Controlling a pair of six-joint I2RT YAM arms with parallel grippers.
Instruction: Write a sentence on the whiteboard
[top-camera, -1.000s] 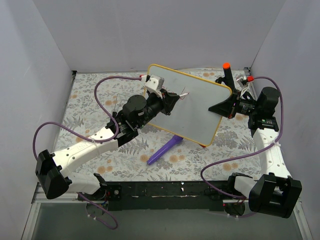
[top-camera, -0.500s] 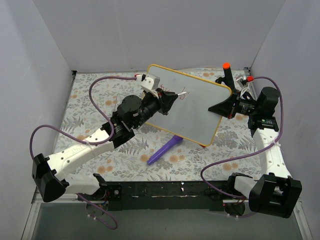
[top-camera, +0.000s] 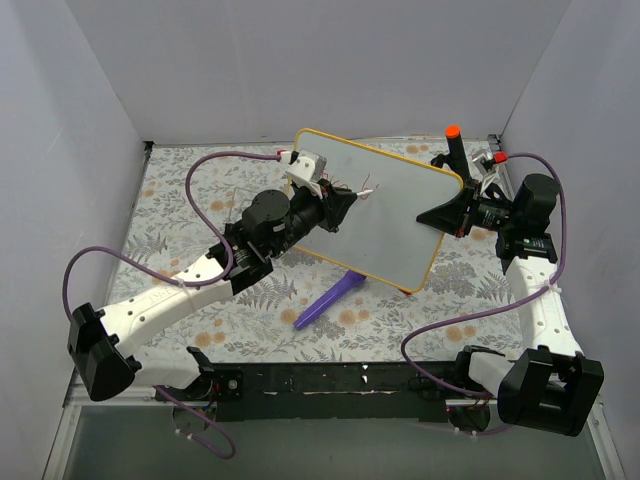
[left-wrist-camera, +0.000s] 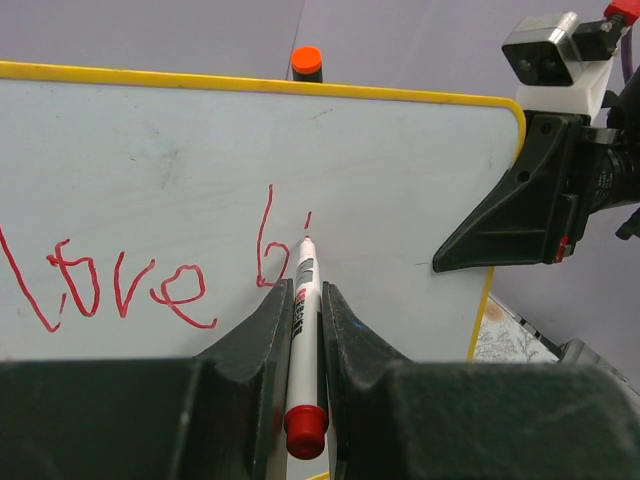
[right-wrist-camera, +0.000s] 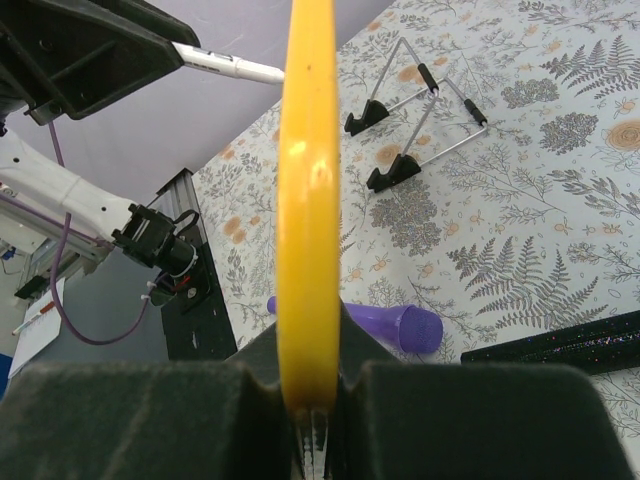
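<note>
Whiteboard (top-camera: 385, 215), white face, thin yellow frame, rounded corners; centre to upper right of the top view, raised at a tilt over the floral table cover (top-camera: 180, 200), face turned toward the bottom of the frame. Whether the lower edge rests on the cover: cannot tell. Sentence (left-wrist-camera: 120, 285), thin red handwriting, lower left of the left wrist view, reading "love" followed by "b" and the first stroke of a further letter. Left gripper (top-camera: 340, 205), centre of the top view, jaws closed tight around a marker (left-wrist-camera: 303, 330); white barrel upright between the two black fingers (left-wrist-camera: 265, 340), red end cap at the bottom of the left wrist view, tip touching the board at the newest red stroke. Right gripper (top-camera: 440, 215), right of centre in the top view, jaws clamped on the board's right-hand frame edge; yellow rim running straight up between them in the right wrist view. Purple pen-shaped object (top-camera: 330, 302), lying on the cover just below the board's lower edge. Black post with orange top (top-camera: 452, 140), upper right, behind the board. Wire stand with black feet (right-wrist-camera: 420, 110), upper centre of the right wrist view, on the cover.
</note>
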